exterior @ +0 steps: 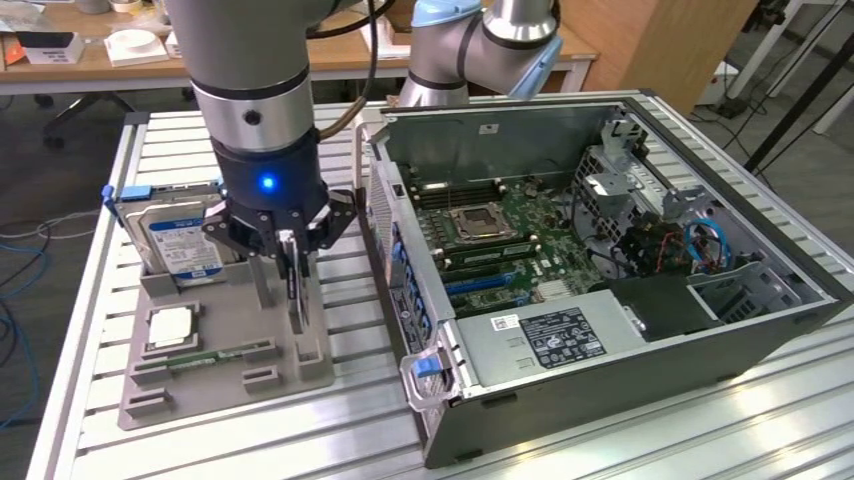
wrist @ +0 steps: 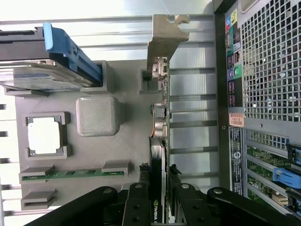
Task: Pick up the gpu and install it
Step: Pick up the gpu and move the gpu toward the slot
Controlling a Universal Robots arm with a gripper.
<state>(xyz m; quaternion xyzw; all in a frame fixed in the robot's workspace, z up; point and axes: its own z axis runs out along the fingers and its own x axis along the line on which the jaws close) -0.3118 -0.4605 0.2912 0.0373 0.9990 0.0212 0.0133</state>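
Starting at the exterior view's left, the grey moulded plastic parts tray lies on the slatted aluminium bench, and it's our marker for everything else. At the tray's far corner stands the boxy silver hard drive with its blue-and-white label, untouched. Nearer on the tray, the square silvery processor chip sits in its pocket. The narrow green memory stick lies in its slot just beside it.

Now the action, along the tray's edge nearest the case. The gpu, a thin dark card with a silvery metal bracket at one end, stands edge-on there. The black fingers are pinching it, one on each flat face, near the end away from the bracket. So the grasp looks made to me. Whether the card has left its tray supports I can't tell; its lower edge is right at the tray.

The silver and black arm stands straight up over the tray, wrist vertical, with a blue light glowing on it.

Just beside the tray, toward the exterior view's right, the big dark-grey open computer case lies on its side. Its green motherboard is exposed, with no card seated in it that I can see. By my reckoning the pick-up is in hand and the installing is all to do.
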